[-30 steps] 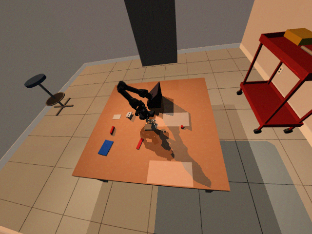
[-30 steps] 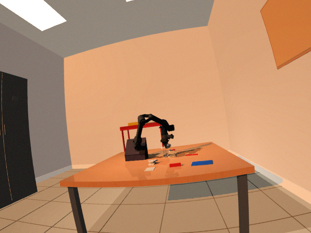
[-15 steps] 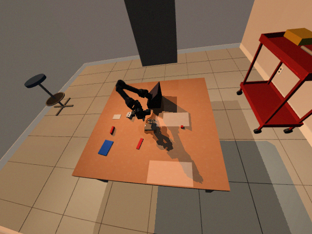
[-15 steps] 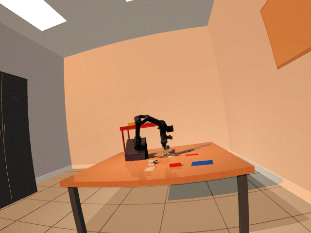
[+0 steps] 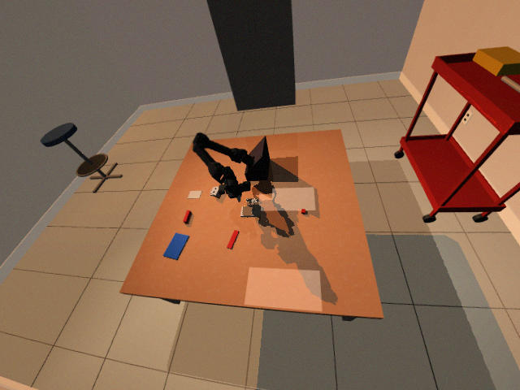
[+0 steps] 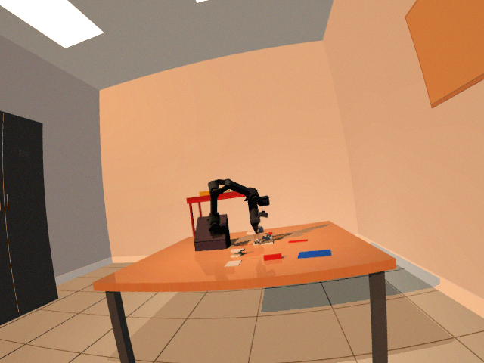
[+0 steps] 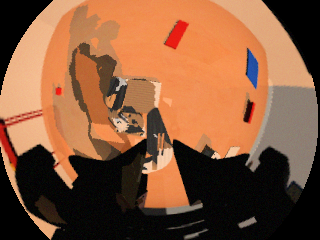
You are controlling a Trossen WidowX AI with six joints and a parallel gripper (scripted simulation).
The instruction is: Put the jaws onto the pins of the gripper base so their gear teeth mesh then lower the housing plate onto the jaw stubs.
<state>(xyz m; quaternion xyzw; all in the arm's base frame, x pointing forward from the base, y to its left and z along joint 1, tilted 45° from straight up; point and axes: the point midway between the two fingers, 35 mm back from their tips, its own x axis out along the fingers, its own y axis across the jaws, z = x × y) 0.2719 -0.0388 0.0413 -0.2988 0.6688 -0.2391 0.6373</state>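
Note:
My gripper (image 5: pixel 239 197) (image 6: pixel 257 231) (image 7: pixel 160 141) is shut on a jaw (image 7: pixel 162 156), a grey and white part hanging above the table. The gripper base (image 5: pixel 249 211) (image 6: pixel 268 243) (image 7: pixel 157 94) lies near the middle of the table, ahead of my fingers in the wrist view. A part with round details (image 5: pixel 253 201) (image 7: pixel 131 119) is at its side; a dark and white part (image 7: pixel 117 92) is at its edge. Whether the second jaw is seated or meshed is too small to tell. A white piece with dark spots (image 5: pixel 214 192) (image 6: pixel 237 252), perhaps the housing plate, stands apart.
A flat white square (image 5: pixel 194 194) (image 6: pixel 233 263) lies beyond the spotted piece. Red blocks (image 5: pixel 187 217) (image 5: pixel 232 239), a blue plate (image 5: pixel 176 246) (image 6: pixel 314 253) and a small red piece (image 5: pixel 303 211) (image 7: pixel 58 91) lie around. A dark block (image 5: pixel 257 163) (image 6: pixel 211 234) stands by the arm.

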